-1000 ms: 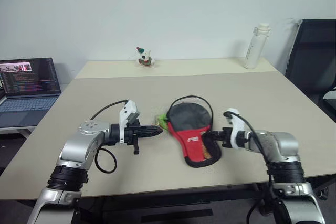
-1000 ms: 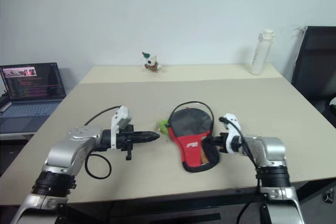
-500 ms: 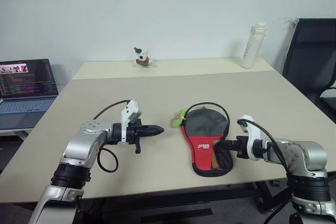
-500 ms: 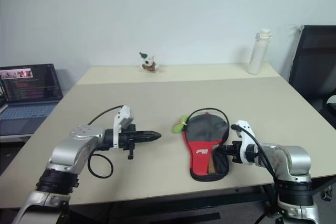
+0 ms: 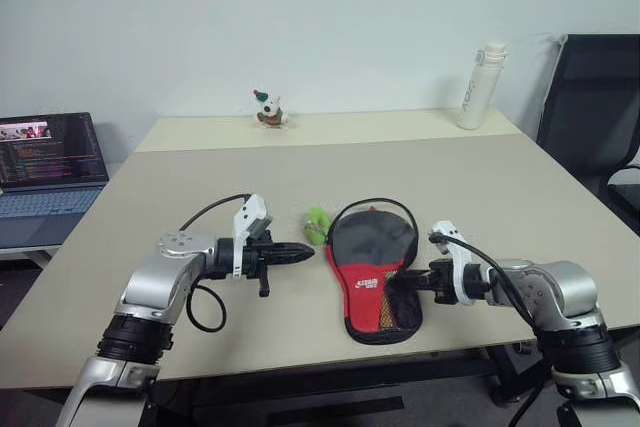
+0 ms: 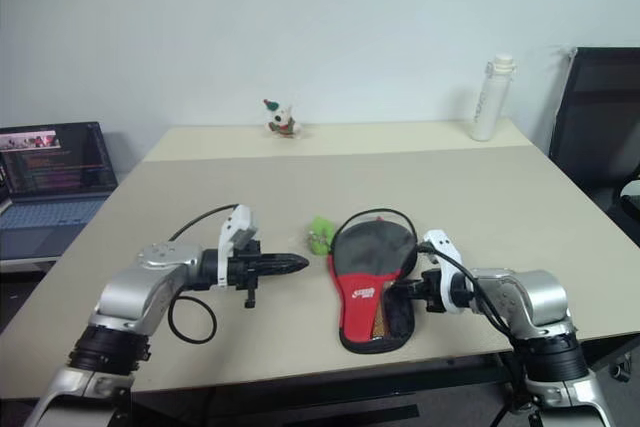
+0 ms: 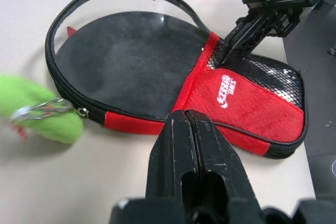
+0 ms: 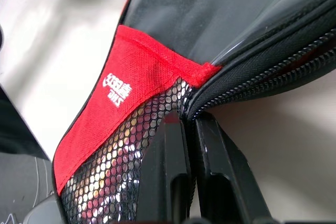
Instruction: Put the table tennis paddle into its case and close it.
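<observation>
The case [image 5: 368,247] lies flat on the table, dark grey at its round end and red with a white logo toward me. Its green pull tag [image 5: 318,220] rests at the round end's left side. My right gripper [image 5: 403,283] is shut on the case's right edge, where the zip meets the mesh pocket [image 7: 273,80]. Something light brown shows through the mesh. I cannot make out the table tennis paddle apart from the case. My left gripper [image 5: 306,247] is shut and empty, level above the table, with its tip just left of the case and apart from it.
A laptop [image 5: 45,162] stands open on a side table at the left. A small toy figure [image 5: 266,109] and a white bottle [image 5: 480,85] stand at the table's far edge. A black chair [image 5: 600,97] is at the right. The table's front edge [image 5: 300,355] runs close below the case.
My right gripper has dragged the case, first to the right and then back left toward my left gripper, turning it a little. The left arm has stayed where it was.
</observation>
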`<control>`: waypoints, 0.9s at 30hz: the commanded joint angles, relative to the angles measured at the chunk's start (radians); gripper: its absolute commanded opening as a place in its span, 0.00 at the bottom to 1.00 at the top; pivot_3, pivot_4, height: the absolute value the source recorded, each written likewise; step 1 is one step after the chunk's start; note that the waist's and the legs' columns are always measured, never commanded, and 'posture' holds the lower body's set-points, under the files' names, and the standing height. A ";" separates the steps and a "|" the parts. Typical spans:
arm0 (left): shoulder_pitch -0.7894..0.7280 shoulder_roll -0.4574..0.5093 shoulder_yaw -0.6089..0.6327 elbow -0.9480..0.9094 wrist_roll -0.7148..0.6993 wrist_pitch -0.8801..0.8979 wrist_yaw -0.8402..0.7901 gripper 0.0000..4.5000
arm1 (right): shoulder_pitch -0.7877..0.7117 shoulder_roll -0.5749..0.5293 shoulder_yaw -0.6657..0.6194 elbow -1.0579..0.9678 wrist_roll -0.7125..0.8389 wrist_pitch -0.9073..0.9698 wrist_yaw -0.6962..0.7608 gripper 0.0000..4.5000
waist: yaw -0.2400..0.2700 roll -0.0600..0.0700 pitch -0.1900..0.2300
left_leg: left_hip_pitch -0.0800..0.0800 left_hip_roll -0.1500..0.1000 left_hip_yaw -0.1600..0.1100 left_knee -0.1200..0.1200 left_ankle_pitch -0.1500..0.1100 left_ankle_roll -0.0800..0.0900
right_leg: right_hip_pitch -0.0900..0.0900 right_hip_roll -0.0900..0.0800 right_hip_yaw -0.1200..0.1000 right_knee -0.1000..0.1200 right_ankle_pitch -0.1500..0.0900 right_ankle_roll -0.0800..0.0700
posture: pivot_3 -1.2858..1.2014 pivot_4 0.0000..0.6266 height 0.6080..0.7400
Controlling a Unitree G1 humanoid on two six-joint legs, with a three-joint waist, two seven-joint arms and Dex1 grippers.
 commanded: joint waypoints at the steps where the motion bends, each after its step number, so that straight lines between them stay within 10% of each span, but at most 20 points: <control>1: 0.001 0.018 0.024 -0.040 -0.018 0.004 0.006 0.00 | 0.024 -0.020 -0.004 -0.058 0.039 0.007 0.021 0.00 | 0.001 0.000 0.000 | 0.000 0.000 0.000 0.000 0.000 0.000 | 0.000 0.000 0.000 0.000 0.000 0.000 | 0.52 0.24 1.00; 19: -0.031 -0.006 0.005 -0.009 -0.003 -0.004 0.015 0.00 | 0.048 -0.008 -0.098 -0.042 0.067 0.056 -0.084 0.00 | 0.003 -0.001 0.000 | 0.000 0.000 0.000 0.000 0.000 0.000 | 0.000 0.000 0.000 0.000 0.000 0.000 | 0.52 0.24 1.00; 27: -0.018 -0.023 0.025 -0.010 -0.004 0.008 0.085 0.00 | 0.095 0.043 -0.210 -0.164 0.095 0.138 -0.180 0.55 | 0.004 -0.001 0.000 | 0.000 0.000 0.000 0.000 0.000 0.000 | 0.000 0.000 0.000 0.000 0.000 0.000 | 0.52 0.24 1.00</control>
